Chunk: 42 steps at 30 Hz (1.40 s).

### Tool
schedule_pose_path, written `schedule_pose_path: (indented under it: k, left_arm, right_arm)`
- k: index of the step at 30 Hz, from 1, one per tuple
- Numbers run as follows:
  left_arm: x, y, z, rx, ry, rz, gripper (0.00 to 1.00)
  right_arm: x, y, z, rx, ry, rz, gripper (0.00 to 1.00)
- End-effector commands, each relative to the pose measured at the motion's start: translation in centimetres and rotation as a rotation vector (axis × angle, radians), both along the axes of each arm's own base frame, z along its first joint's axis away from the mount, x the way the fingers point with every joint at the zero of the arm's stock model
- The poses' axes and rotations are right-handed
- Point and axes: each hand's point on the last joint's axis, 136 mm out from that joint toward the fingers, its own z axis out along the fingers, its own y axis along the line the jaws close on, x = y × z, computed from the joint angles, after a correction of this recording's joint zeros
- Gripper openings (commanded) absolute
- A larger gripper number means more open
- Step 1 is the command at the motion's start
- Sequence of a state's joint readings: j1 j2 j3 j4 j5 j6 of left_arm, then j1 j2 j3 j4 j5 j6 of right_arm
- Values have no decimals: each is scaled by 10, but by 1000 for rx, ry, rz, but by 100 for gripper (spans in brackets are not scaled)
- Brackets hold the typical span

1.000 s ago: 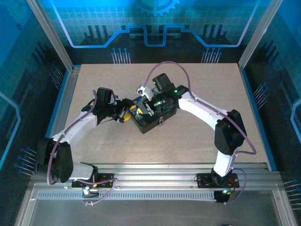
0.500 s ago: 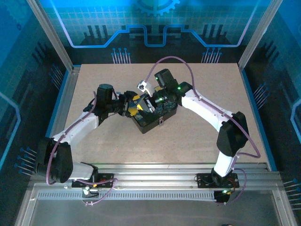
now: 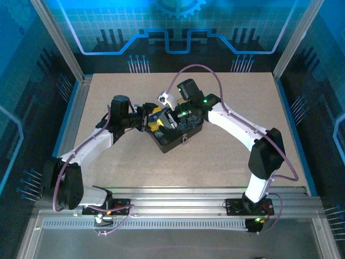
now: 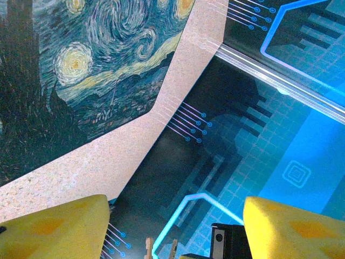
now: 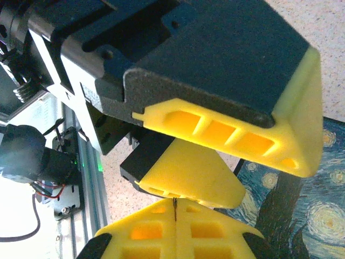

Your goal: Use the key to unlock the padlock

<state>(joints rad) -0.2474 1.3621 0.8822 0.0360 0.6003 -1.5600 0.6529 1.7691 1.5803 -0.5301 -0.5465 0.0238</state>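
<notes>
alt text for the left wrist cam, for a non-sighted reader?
The left pincer is open, its yellow fingers set wide apart at the bottom corners. Upper left is a box lid painted with a swirly blue and yellow night sky, on the pale speckled table; beyond the table edge, a blue circuit-pattern wall.

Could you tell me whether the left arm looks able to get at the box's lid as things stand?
Probably yes. The left gripper is open at the left edge of the box, with the painted lid close ahead. The shut right gripper crowds that same corner, though.
</notes>
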Motion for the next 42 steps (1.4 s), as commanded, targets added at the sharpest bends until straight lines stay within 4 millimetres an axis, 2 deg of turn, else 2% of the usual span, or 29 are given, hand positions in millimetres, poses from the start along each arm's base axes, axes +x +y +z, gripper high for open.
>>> schedule_pose_path:
  k: [1, 11, 22, 42]
  left_arm:
    - [-3, -6, 5, -26, 1, -27, 67]
    - [-6, -2, -1, -15, 14, -18, 67]
    - [-5, -2, 6, -35, -2, -3, 61]
    - [-5, 4, 5, -59, 1, 29, 54]
  right_arm:
    - [10, -4, 19, 40, -38, -40, 0]
    - [19, -14, 24, 62, -43, -93, 0]
    - [15, -8, 15, 55, -25, -71, 0]
    - [11, 0, 2, 34, -12, -52, 0]
